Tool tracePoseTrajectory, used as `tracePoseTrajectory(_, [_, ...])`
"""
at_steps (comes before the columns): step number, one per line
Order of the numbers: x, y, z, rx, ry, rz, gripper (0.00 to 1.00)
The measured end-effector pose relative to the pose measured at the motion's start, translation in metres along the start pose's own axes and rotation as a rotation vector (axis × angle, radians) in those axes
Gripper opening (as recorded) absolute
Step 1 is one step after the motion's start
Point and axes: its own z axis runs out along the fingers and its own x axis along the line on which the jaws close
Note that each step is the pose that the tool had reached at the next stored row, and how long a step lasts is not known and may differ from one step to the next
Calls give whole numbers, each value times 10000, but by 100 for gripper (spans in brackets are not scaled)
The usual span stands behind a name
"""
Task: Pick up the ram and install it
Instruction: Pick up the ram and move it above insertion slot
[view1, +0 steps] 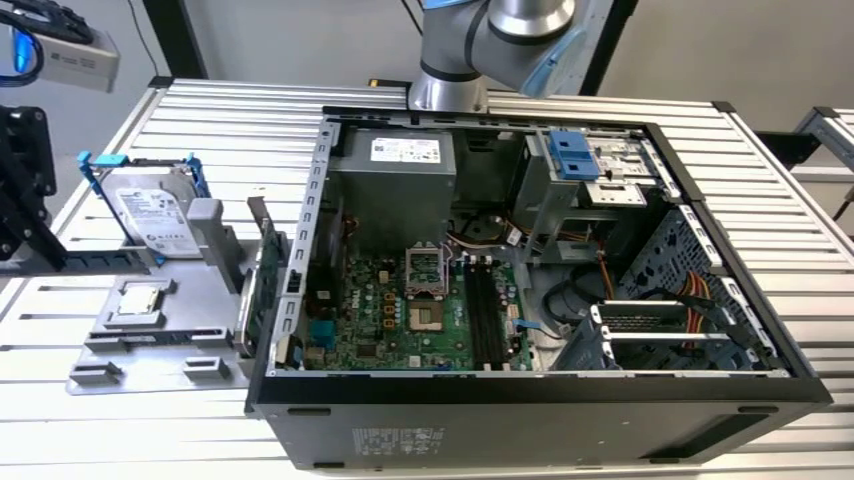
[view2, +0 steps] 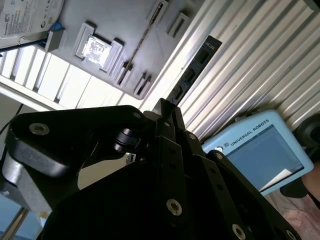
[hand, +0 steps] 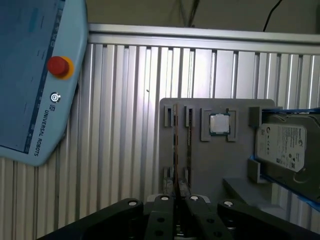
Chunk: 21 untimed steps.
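The ram (view2: 195, 70) is a long, narrow stick with dark chips along it, and it juts straight out from my gripper (view2: 167, 107), which is shut on one end. In the first wrist view the ram (hand: 176, 145) shows edge-on as a thin brown line rising from my gripper (hand: 178, 199). It hangs high above the grey fixture plate (hand: 215, 165). The arm (view1: 494, 40) stands behind the open computer case. The motherboard (view1: 394, 320) lies inside the case, with its long black slots (view1: 483, 320) bare.
On the fixture plate (view1: 160, 345) are a hard drive in a blue frame (view1: 147, 215), a small square chip (view1: 140, 300) and an upright green card (view1: 264, 275). The case wall (view1: 747, 330) rises around the board. A blue teach pendant (hand: 35, 75) is over the edge of the slatted table.
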Motion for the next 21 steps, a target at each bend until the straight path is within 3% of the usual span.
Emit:
tracePoseTrajectory(13, [1,4,-181,0,0,0,0])
tracePoseTrajectory(21, [1,2,-200,-1,6,-2,0])
